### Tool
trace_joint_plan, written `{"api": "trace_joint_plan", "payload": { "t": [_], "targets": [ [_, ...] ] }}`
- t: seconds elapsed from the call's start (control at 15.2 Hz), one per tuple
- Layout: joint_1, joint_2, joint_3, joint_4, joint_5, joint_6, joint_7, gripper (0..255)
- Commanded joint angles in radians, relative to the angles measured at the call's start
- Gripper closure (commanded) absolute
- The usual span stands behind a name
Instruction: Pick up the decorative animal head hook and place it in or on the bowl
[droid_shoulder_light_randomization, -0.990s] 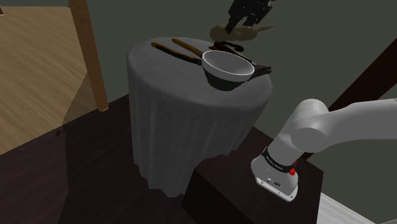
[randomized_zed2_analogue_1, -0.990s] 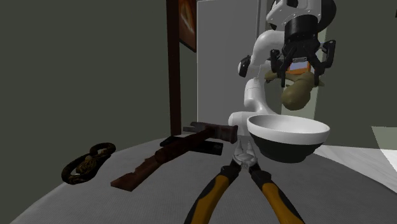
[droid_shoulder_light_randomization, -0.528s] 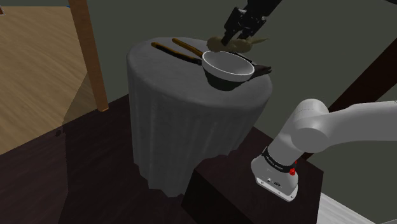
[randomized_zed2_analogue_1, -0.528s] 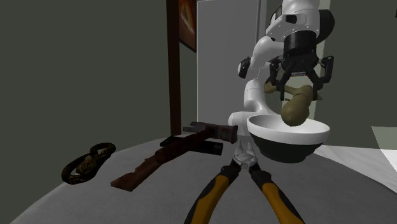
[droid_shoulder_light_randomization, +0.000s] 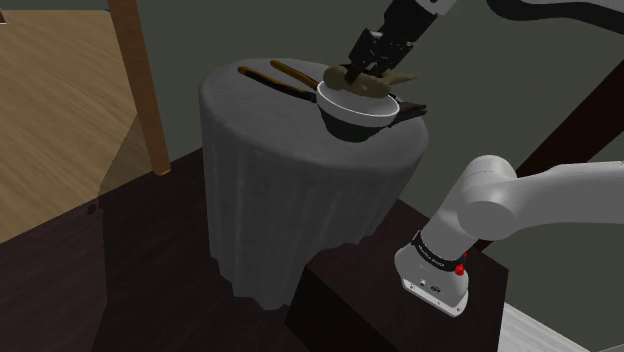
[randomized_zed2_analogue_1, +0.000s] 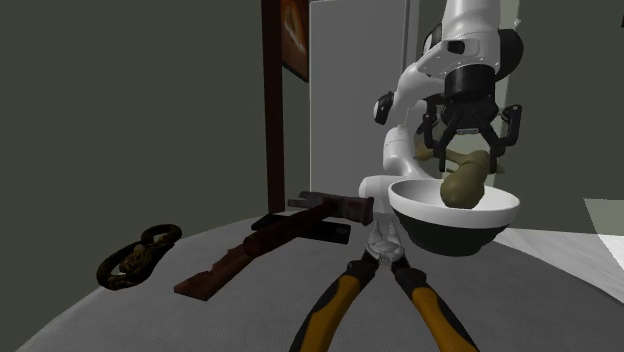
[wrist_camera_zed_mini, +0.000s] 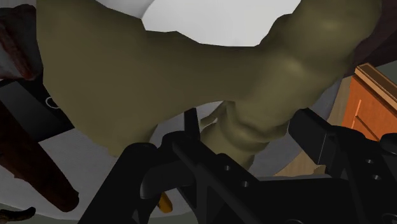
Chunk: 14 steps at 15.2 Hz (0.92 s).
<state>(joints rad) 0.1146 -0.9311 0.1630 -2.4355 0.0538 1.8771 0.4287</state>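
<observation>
Dangling into the bowl, the hook sits clasped between fingers.

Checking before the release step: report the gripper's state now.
Gripper: closed, holding the olive animal head hook over the bowl.

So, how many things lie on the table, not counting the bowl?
3, by the second exterior view: pliers nearest, hammer left of them, coiled ornament far left. The bowl may hide more.
</observation>
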Motion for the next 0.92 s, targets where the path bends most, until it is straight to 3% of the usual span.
{"api": "trace_joint_plan", "payload": {
  "t": [0.0,0.13,0.2,0.53,0.86],
  "targets": [
    [-0.001,0.001,-0.001,-0.002,-0.001,0.002,0.0,255],
    [-0.001,0.001,-0.001,-0.002,-0.001,0.002,0.0,255],
    [-0.001,0.001,0.0,-0.002,0.0,0.002,0.0,0],
    [-0.001,0.001,-0.001,-0.002,-0.001,0.002,0.0,0],
    [-0.002,-0.005,-0.007,0.122,-0.005,-0.127,0.001,0]
  ]
}}
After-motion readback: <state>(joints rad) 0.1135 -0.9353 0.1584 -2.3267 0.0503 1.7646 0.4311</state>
